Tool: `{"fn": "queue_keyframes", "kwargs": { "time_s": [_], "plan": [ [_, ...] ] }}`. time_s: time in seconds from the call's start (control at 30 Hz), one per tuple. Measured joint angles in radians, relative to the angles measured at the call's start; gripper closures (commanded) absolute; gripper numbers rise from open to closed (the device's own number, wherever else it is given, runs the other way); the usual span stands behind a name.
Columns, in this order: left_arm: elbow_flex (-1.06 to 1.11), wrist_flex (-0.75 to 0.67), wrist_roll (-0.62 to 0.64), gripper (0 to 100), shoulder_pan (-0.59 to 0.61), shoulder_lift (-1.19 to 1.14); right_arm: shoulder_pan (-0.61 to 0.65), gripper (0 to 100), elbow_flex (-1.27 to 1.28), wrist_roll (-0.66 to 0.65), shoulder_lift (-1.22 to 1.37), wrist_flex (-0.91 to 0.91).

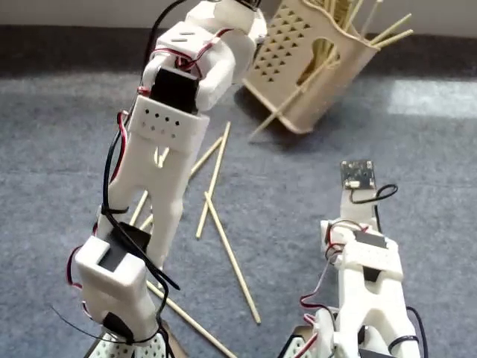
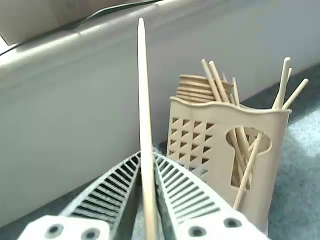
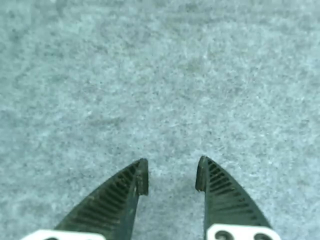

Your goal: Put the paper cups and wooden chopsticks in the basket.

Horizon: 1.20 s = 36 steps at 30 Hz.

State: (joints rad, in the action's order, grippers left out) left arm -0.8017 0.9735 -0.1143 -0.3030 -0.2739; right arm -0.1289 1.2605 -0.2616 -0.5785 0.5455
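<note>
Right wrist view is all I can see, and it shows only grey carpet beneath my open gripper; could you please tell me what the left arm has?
Observer: The left gripper is shut on one wooden chopstick, which points out past its fingertips.
Operator: Thank you. Where is the basket from there?
Observer: The basket stands close in front of that gripper.
Operator: Is anything in it yet?
Observer: Yes, stacked paper cups and several chopsticks stand in it.
</note>
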Motion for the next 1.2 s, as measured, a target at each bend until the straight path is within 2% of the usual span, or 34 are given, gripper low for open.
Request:
{"fn": "queue_keyframes", "kwargs": {
  "time_s": [0.43,0.67,0.87,1.03,1.13,1.2],
  "plan": [
    [0.184,0.037,0.003,99,0.074,-0.002,0.000,83.2,0.000,0.000,0.000,0.000],
    [0.199,0.060,0.017,99,0.153,-0.002,0.000,83.2,0.000,0.000,0.000,0.000],
    [0.219,0.104,0.040,99,0.163,0.140,0.000,83.2,0.000,0.000,0.000,0.000],
    [0.420,0.195,0.041,98,0.166,0.258,0.000,83.2,0.000,0.000,0.000,0.000],
    [0.638,0.192,0.060,90,0.201,0.273,0.000,83.2,0.000,0.000,0.000,0.000],
    [0.799,0.141,0.106,85,0.253,0.272,0.000,83.2,-0.015,0.000,0.000,0.000]
  ]
}}
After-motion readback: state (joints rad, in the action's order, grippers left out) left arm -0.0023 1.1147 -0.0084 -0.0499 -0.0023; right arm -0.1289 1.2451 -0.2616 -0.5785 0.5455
